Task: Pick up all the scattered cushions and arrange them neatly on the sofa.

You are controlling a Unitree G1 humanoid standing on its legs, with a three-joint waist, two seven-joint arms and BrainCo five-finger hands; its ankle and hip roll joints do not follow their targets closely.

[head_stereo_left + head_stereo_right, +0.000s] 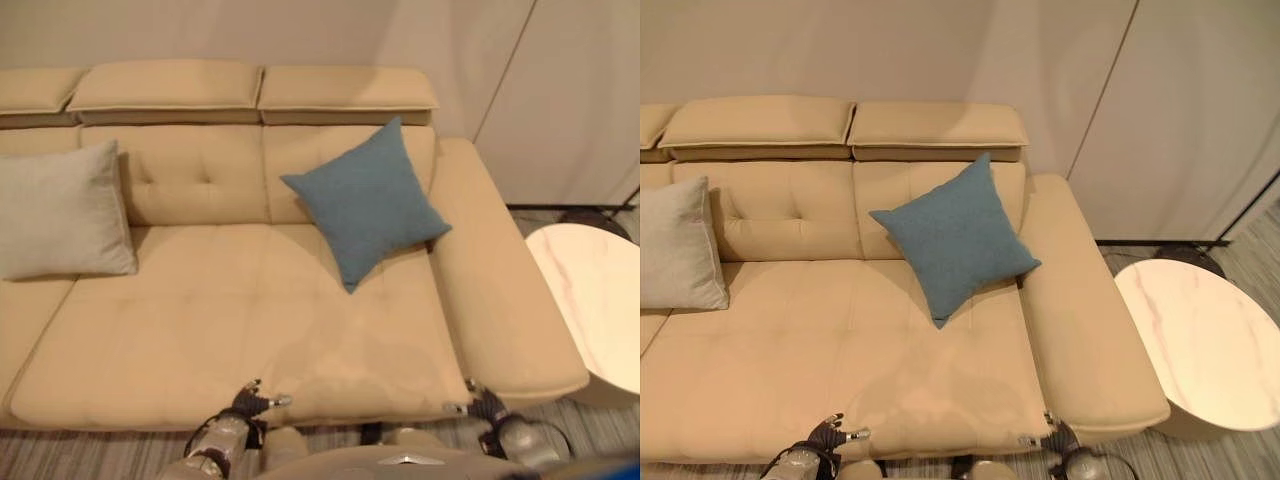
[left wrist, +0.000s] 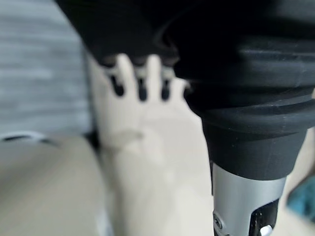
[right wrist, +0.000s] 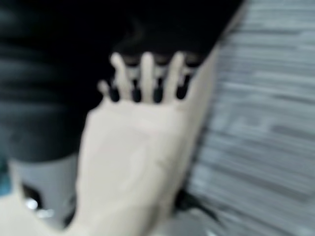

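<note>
— What do we have on the sofa (image 1: 250, 330)?

— Two cushions, both already up on it. The blue cushion (image 1: 366, 200) stands on one corner toward the right end, tilted like a diamond and leaning back against the backrest (image 1: 200, 175), close to the right armrest (image 1: 495, 280). The grey cushion (image 1: 60, 210) sits at the far left, upright against the backrest, its lower edge on the seat. The two are well apart, with a bare stretch of tan seat between them.

— And our hands?

— Both low at the near edge of the seat. The left hand (image 1: 250, 402) shows at the near left of centre, its dark-tipped fingers spread and pointing toward the seat front; we see nothing in it. In its own wrist view the fingers (image 2: 142, 81) reach out straight in a row toward the tan upholstery, holding nothing. The right hand (image 1: 485, 405) is at the near right, by the seat's front corner below the armrest. Its wrist view shows the fingers (image 3: 147, 78) straight as well, side by side, with no cushion in them.

— Anything else around?

— A round white table (image 1: 1200, 340) stands just right of the sofa, on striped grey flooring (image 1: 1250, 260). A pale wall (image 1: 300, 30) rises behind the backrest.
</note>
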